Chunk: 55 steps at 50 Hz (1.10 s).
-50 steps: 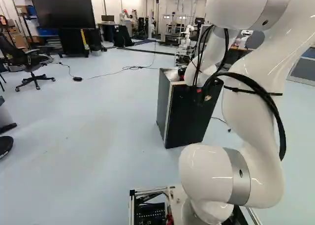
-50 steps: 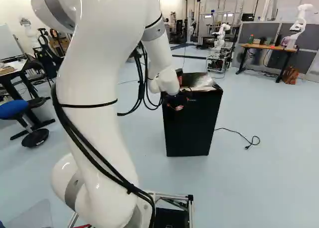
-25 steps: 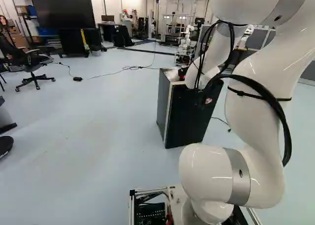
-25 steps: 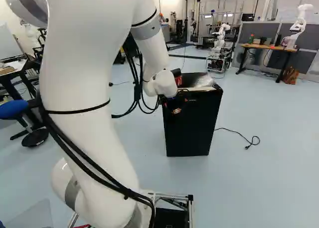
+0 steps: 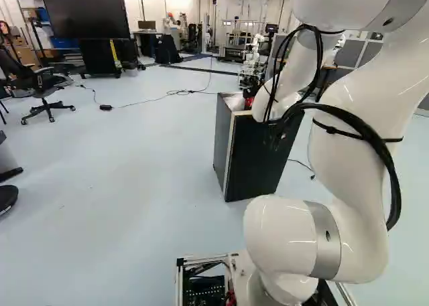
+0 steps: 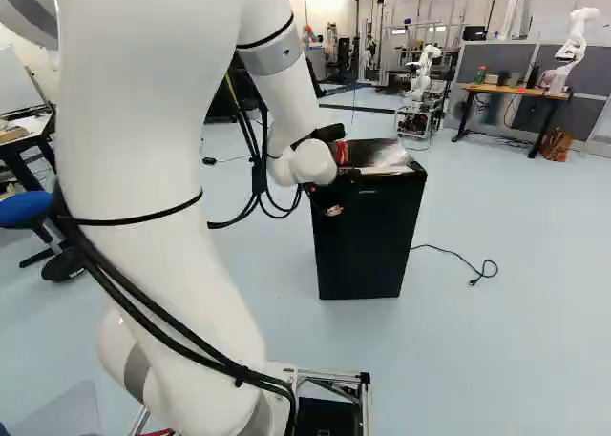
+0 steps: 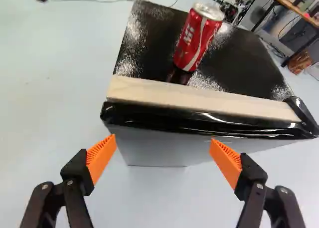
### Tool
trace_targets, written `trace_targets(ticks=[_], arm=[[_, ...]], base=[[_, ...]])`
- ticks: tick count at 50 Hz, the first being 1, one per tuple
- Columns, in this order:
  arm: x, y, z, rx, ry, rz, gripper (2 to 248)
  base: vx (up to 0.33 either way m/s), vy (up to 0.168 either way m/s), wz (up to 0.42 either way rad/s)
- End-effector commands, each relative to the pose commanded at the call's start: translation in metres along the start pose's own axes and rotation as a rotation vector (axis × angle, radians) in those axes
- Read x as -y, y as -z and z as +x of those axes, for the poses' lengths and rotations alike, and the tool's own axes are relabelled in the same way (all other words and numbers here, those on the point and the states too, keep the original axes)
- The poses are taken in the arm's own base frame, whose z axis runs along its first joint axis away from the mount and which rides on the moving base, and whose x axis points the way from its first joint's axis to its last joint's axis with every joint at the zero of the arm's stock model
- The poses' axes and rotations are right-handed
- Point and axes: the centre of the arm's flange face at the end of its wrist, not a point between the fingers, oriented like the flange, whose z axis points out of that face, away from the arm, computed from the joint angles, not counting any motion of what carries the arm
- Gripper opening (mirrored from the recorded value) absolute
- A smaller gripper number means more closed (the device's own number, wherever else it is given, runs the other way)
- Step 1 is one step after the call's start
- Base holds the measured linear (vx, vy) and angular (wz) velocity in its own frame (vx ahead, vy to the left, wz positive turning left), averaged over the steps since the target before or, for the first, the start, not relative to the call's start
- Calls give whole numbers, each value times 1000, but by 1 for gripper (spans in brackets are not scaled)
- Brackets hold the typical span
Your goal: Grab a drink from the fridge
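Standing near ten o'clock from the base, an office chair (image 5: 41, 85) was the leftmost thing of note, with a large screen (image 5: 86, 15) beyond it toward eleven. The black fridge (image 6: 368, 231) stood ahead, between twelve and one, its door apparently closed. The red can (image 7: 198, 37) stood upright on top of it, set back from the front edge. The gripper (image 7: 163, 142) was at the fridge's near edge, its jaws spread wide with nothing between the orange pads (image 7: 101, 155); from there the can lay at about one o'clock. Farther right, near two o'clock from the base, another robot (image 6: 571, 50) stood at a desk (image 6: 516, 91).

The step in hand looked to be the approach to the can. Doing it well called for lifting enough to clear the pale strip (image 7: 199, 99) and black rim (image 7: 199, 120), easing toward one o'clock until the can sat midway between the pads, and closing gently around its body. Coming in low risked striking the rim; coming in off-centre could have tipped the can.
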Motion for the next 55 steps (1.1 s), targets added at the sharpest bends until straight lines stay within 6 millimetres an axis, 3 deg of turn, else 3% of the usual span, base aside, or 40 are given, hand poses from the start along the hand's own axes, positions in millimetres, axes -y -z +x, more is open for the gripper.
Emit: trace_targets(ticks=[30,55], arm=[[-7,-10,26,-219,-94,-58,247],[-11,-50,39,-350,-174,-104,247]], base=[[0,0,0],[0,0,0]])
